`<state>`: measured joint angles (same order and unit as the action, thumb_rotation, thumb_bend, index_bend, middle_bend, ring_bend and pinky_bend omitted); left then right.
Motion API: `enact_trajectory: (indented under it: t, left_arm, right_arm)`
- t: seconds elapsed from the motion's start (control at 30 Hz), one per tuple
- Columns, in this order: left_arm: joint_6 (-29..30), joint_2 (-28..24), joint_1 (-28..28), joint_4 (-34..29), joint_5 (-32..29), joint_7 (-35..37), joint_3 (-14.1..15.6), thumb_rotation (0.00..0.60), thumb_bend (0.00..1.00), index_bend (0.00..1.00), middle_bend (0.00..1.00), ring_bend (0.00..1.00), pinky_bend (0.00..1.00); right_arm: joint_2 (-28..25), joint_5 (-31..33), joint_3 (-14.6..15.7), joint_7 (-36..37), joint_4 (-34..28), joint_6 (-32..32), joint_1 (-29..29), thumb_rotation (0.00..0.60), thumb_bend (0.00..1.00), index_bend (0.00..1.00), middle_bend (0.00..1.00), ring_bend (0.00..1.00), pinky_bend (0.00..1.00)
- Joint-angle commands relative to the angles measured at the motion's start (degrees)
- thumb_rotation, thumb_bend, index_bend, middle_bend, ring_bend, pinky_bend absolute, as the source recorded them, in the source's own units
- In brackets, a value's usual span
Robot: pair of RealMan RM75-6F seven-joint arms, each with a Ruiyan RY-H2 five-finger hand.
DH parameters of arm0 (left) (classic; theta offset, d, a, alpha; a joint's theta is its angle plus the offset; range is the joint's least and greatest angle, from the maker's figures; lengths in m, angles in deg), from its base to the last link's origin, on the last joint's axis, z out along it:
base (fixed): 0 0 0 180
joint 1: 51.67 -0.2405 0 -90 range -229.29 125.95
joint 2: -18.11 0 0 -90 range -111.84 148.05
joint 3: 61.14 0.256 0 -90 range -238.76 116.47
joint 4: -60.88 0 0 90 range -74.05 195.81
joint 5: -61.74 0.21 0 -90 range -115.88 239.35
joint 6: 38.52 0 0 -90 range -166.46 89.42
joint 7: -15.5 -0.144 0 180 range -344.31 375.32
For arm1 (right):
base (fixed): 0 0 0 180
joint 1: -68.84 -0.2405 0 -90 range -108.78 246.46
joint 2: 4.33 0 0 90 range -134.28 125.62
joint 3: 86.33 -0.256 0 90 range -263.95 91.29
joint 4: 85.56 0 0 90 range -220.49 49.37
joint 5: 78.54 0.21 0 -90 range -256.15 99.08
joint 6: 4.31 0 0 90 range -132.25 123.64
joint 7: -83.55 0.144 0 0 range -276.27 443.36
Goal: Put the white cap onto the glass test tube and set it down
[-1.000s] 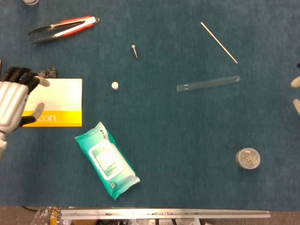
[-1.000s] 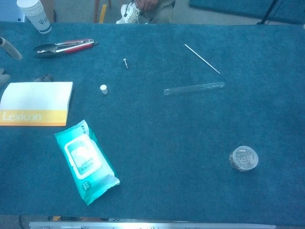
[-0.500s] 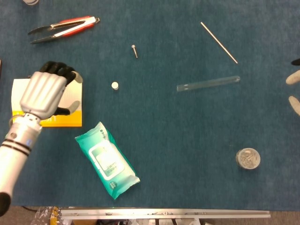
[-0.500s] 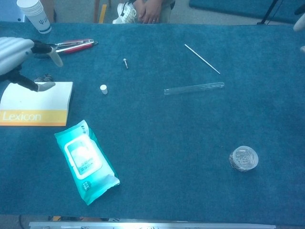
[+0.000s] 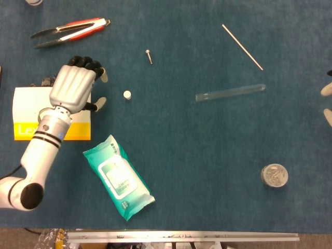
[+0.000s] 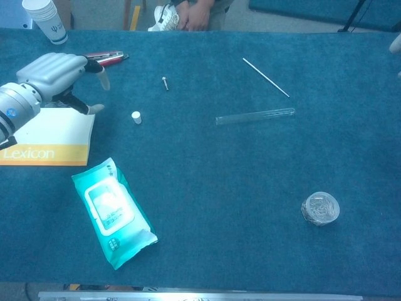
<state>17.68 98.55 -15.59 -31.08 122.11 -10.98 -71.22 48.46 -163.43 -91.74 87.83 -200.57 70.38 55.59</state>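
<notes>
The word "Lexicon" runs in pale letters along the yellow band of a white-and-yellow book [image 6: 47,138] on the blue table (in the head view an arm covers most of it). A paper cup [image 6: 45,19] bears a dark symbol, too small to read.

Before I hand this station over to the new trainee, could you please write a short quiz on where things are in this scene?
1. True or false: the left hand is already holding the white cap.
2. Which object lies nearest the glass test tube? A) tongs B) thin metal rod C) wipes packet
3. Fill in: the left hand hovers over the edge of the white and yellow ____.

Key
1. False; the cap lies alone on the cloth, apart from the fingers.
2. B, the thin metal rod.
3. book.
</notes>
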Motion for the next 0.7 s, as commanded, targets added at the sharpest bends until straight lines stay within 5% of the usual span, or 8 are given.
enact_trajectory:
  t: [0.03,0.7]
  left_arm:
    - [-0.3,1.7,1.0,1.7,-0.9,-0.2,-0.1,0.499,0.26,0.39,0.26,0.16,0.13]
    - [-1.5,10.6,4.6,10.2,-1.8,-0.1,1.4,0.500,0.26,0.40,0.25,0.14,0.13]
  right_arm:
    - [0.0,0.2,0.0,-0.1,0.0,0.0,0.0,0.600,0.27,0.45,0.28,0.20,0.36]
    - [-0.9,0.4,0.7,1.3,0.7,1.1,1.3,0.600,0.27,0.45,0.28,0.20,0.36]
